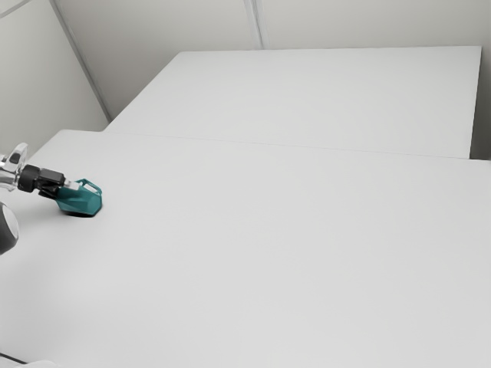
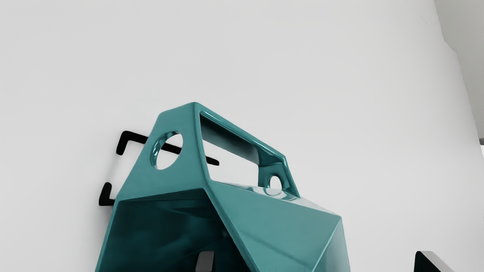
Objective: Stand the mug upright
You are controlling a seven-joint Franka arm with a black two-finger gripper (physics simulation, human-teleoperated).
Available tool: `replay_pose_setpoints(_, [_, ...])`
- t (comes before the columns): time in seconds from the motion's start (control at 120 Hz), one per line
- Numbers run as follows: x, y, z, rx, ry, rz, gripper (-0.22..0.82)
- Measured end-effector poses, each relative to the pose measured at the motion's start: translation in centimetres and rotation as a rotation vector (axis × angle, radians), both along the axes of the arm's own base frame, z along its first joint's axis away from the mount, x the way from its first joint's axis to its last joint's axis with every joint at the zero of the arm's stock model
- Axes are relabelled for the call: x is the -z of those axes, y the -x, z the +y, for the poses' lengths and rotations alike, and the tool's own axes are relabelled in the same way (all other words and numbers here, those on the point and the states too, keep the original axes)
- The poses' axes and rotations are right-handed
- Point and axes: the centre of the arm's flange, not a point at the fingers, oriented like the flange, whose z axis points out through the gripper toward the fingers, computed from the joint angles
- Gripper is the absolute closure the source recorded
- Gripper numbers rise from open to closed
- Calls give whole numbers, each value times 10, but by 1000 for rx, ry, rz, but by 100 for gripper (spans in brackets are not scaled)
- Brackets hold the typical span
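The teal faceted mug (image 1: 83,201) lies on its side on the table at the exterior view's left, its handle uppermost. My gripper (image 1: 70,185) is right at its mouth end. In the wrist view the mug (image 2: 280,226) shows its dark opening toward my hand, and the handle with its round holes stands above the body. The gripper (image 2: 317,262) is open, its fingers wide apart: one fingertip (image 2: 205,261) is inside the mouth, the other is outside beyond the mug's wall, with a gap to it.
The white table (image 1: 268,245) extends broadly toward the exterior view's right, with another white surface (image 1: 307,100) behind it. Thin black angular shapes (image 2: 132,136) show beside and behind the mug in the wrist view. A dark cable (image 1: 11,358) is at the exterior view's lower left.
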Motion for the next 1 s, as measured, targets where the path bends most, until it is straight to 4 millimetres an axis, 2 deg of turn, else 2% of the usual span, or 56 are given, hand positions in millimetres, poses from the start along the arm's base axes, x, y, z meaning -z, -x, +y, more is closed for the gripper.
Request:
replay_pose_setpoints(0.567, [0,2,-1,5,21,-2,41])
replay_pose_setpoints(0.692, [0,2,-1,9,24,-2,54])
replay_pose_setpoints(0.792, [-2,1,-3,12,24,-6,62])
replay_pose_setpoints(1.0, [-15,-11,-13,36,29,-35,73])
